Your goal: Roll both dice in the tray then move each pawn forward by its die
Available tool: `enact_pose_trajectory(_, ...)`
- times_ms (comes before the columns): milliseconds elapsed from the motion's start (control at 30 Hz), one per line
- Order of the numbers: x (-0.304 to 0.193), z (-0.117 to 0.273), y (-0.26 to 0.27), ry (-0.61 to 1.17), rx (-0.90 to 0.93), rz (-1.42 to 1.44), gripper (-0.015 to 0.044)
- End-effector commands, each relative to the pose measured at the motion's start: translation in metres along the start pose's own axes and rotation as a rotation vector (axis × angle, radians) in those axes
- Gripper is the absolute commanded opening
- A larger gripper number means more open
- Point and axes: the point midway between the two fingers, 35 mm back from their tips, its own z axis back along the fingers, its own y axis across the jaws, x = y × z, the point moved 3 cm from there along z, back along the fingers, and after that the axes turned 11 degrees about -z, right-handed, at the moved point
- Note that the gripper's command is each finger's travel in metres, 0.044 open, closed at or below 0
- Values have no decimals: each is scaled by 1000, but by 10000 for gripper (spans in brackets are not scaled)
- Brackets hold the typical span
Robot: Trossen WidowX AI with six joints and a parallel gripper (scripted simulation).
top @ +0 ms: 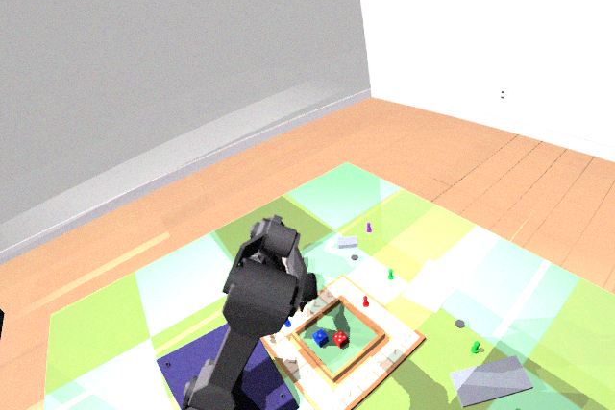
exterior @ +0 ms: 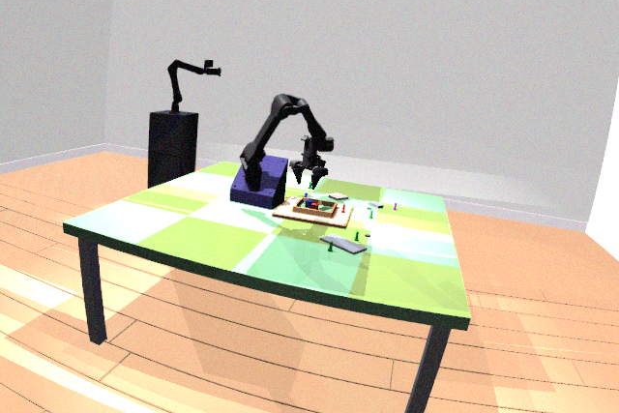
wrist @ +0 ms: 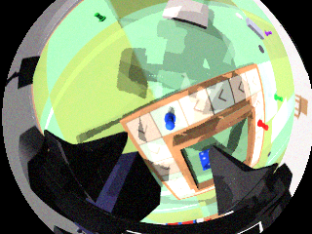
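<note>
Two dice lie in the tray (top: 357, 361) (exterior: 313, 212) (wrist: 214, 123): you can see the blue die (top: 319, 338) (exterior: 309, 203) (wrist: 205, 159) and, near it, the red die (top: 340, 339) (exterior: 314, 205), both low and just right of centre in the top view. Your fingers (exterior: 316, 177) are wide open, holding nothing, above the board (top: 298, 380) (exterior: 339, 221) (wrist: 156, 148). In your wrist view, the blue pawn (top: 287, 324) (exterior: 306, 194) (wrist: 170, 121) stands near the centre of the frame, on a board square beside the tray. You'll find the red pawn (top: 365, 301) (exterior: 343, 208) (wrist: 262, 125) on the board too, towards the right of that view. On the table (exterior: 199, 243), a flat grey slab (top: 491, 380) (exterior: 343, 243) lies apart from the board, at your lower right in the top view.
</note>
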Motion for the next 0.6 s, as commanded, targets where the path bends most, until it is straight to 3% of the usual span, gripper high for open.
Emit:
enact_pose_trajectory(0,-15,20,-12,-6,2,-181,440)
enact_pose_trajectory(300,-96,75,-48,0,2,-946,440)
enact_pose_trajectory(567,-84,73,-46,-9,9,-862,440)
